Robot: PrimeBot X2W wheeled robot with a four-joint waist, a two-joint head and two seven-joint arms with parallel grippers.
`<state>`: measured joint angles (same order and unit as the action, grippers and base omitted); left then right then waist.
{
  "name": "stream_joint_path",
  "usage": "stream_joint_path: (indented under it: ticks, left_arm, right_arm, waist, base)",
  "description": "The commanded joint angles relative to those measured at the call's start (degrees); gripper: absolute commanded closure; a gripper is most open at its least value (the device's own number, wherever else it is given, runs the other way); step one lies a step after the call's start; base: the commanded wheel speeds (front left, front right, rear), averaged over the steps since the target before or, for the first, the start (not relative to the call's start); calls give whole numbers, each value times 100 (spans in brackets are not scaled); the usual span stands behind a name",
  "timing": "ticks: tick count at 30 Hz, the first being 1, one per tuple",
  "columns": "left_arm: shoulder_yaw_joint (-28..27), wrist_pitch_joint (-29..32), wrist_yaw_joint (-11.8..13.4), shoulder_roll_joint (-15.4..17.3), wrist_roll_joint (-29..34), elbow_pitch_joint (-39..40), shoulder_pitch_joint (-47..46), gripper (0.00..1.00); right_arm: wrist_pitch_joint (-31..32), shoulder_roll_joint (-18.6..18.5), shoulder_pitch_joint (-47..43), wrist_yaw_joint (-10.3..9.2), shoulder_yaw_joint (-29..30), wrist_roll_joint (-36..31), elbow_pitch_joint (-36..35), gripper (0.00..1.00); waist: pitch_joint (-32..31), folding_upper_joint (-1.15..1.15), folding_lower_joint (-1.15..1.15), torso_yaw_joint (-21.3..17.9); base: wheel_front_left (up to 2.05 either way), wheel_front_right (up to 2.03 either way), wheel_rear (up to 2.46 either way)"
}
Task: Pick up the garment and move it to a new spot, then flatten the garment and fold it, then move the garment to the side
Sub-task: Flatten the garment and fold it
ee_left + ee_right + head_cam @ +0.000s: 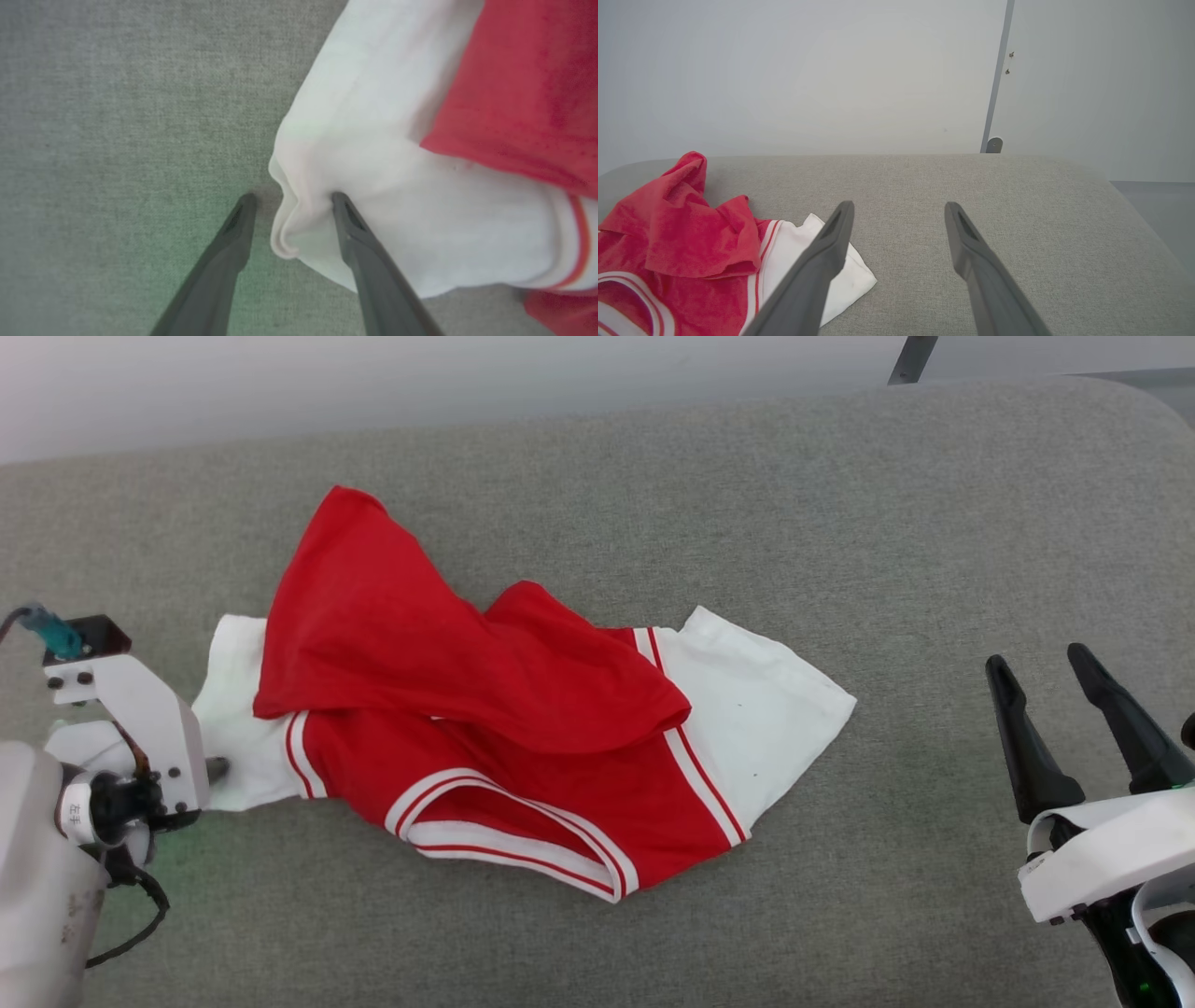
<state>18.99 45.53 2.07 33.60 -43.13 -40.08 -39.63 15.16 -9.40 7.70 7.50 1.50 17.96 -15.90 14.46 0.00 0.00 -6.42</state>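
The garment, a red shirt with white sleeves and striped trim, lies crumpled on the grey padded surface, left of centre. My left gripper points down at the white sleeve on the shirt's left end. In the left wrist view the left gripper is open and straddles the folded edge of that sleeve: one finger is on the grey cloth, the other presses on the white fabric. My right gripper hovers open at the lower right, well clear of the shirt's other sleeve, with nothing between its fingers.
A pale wall runs behind the surface, with a dark post at the upper right. The surface's rounded right corner drops off toward the floor. Bare grey cloth spreads to the right of the garment and in front of it.
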Motion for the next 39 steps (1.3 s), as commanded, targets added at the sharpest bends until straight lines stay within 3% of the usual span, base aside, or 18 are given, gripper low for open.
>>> stream_joint_path:
  ticks: [1, 6, 14, 32, 33, 34, 39]
  left_arm:
    - [92, 32, 19, -94, 31, -121, 105, 100]
    - [100, 30, 50, -70, 31, -161, 10, 100]
    - [122, 36, 111, -298, -38, -70, -226, 100]
    - [337, -168, -42, -782, -18, -109, -729, 100]
    - [339, -186, -59, -791, -25, -147, -741, 100]
    - [341, -203, -83, -802, -35, -183, -752, 100]
    - [346, -269, -173, -793, -68, -434, -794, 100]
  right_arm:
    - [60, -20, 68, -2, -34, 87, -5, 0]
    - [557, -131, 150, -2, -42, 146, 71, 0]
    - [1958, -364, 703, -2, -135, 519, 649, 0]
    - [3107, -518, 1773, -1, -658, 739, 2681, 0]
    - [3197, -522, 1777, 0, -736, 743, 2783, 15]
    - [3266, -507, 1802, 0, -803, 777, 2866, 100]
    - [3502, -605, 1900, 1, -843, 798, 3081, 100]
  waist:
    - [5, 0, 0, 16]
    - [27, 0, 0, 89]
    - [213, 0, 0, 346]
    - [691, 0, 0, 900]
    - [698, 0, 0, 909]
    - [699, 0, 0, 915]
    - [620, 0, 0, 921]
  base:
    - [0, 0, 0]
    - [0, 0, 0]
    - [0, 0, 0]
    - [0, 0, 0]
    - [0, 0, 0]
    - [0, 0, 0]
    - [0, 0, 0]
